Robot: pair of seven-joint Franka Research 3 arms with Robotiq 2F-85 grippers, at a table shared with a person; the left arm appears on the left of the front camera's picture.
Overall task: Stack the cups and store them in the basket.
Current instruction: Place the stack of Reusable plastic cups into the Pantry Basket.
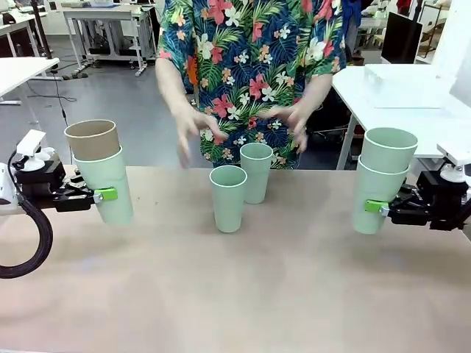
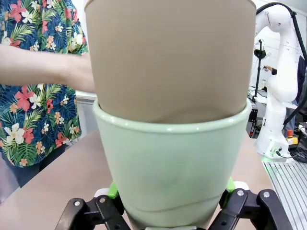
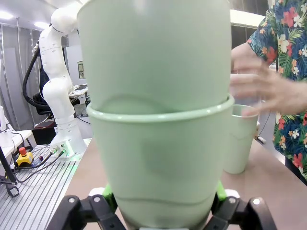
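Left gripper [image 1: 110,194] clamps a mint cup [image 1: 109,175] holding the brown cup [image 1: 92,140]. Right gripper [image 1: 372,207] clamps a nested mint pair [image 1: 385,165]. The far fingers are hidden.

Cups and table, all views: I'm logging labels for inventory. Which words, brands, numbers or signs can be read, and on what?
None: there is no readable text.
The brown cup, the mint cups and the table are plain. The person's shirt bears only a flower pattern.
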